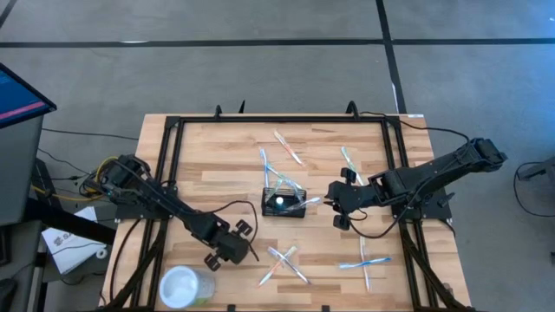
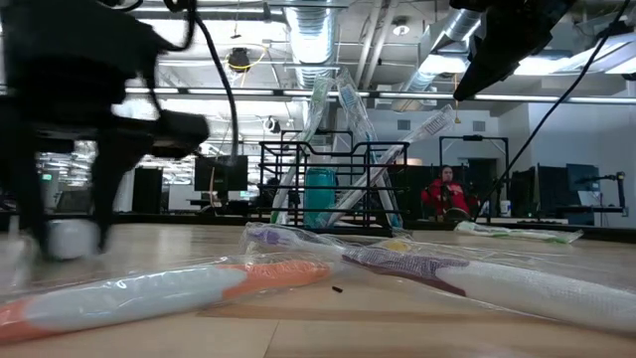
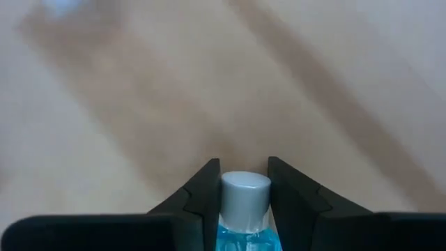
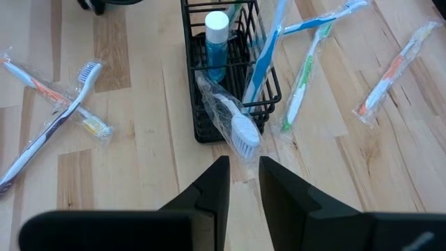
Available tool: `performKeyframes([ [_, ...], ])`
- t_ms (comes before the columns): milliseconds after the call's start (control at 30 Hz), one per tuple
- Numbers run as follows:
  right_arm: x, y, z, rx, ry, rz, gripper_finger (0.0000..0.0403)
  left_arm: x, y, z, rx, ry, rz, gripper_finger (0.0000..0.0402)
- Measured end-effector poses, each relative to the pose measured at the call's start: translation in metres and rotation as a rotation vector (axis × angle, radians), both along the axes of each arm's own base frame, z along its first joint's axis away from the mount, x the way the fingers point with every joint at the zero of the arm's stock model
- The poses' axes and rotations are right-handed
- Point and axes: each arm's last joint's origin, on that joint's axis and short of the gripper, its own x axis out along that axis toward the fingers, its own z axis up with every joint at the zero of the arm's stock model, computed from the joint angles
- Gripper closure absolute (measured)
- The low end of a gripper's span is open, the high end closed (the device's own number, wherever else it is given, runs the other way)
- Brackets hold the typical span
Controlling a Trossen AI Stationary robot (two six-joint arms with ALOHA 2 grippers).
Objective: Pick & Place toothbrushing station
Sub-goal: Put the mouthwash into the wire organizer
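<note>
The toothbrushing station (image 1: 284, 206) is a small black wire-mesh caddy (image 4: 209, 129) that stands mid-table. It holds several wrapped toothbrushes and a blue bottle (image 4: 216, 42). My left gripper (image 1: 227, 248) is near the table's front left, beside a clear round cup (image 1: 184, 286). It is shut on a second small bottle (image 3: 244, 237) of blue liquid with a pale cap. My right gripper (image 4: 242, 183) hangs above the table just right of the caddy. Its fingers stand slightly apart with nothing between them. My left gripper pinches the small bottle between its two fingers, which lie on opposite sides of the pale cap (image 3: 245, 199) and the neck below it. The bottle lies across the fingers, cap toward the table's front. Whether it is clear of the table does not show.
Wrapped toothbrushes lie scattered: a crossed pair (image 1: 282, 264) near the front middle, another pair (image 1: 364, 263) at the front right, and others (image 1: 288, 147) (image 1: 349, 160) behind the caddy. A black frame (image 1: 173, 130) runs along the table's edges. A person (image 2: 447, 194) sits beyond the table.
</note>
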Motion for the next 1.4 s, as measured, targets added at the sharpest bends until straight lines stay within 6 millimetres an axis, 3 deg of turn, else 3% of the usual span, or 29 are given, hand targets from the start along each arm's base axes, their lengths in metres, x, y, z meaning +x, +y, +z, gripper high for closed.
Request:
performKeyframes([
  [233,0.000,0.000,0.000,0.002,-0.006,0.000,0.0333,0.009,0.001,0.021,-0.095,-0.152,0.100,0.0311],
  [467,0.001,0.000,0.001,0.005,-0.016,0.000,0.0333,0.021,-0.003,0.059,-0.246,-0.435,0.140,0.0311],
  [833,0.002,0.001,0.002,0.009,-0.033,-0.002,0.0333,0.045,0.025,0.101,-0.381,-0.802,0.320,0.0311],
  [1100,0.003,-0.001,0.002,-0.031,-0.046,-0.034,0.0333,0.058,0.044,0.113,-0.463,-0.975,0.390,0.0311],
  [1400,0.003,-0.001,0.003,-0.062,-0.052,-0.044,0.0333,0.035,0.066,0.089,-0.567,-1.216,0.474,0.0311],
])
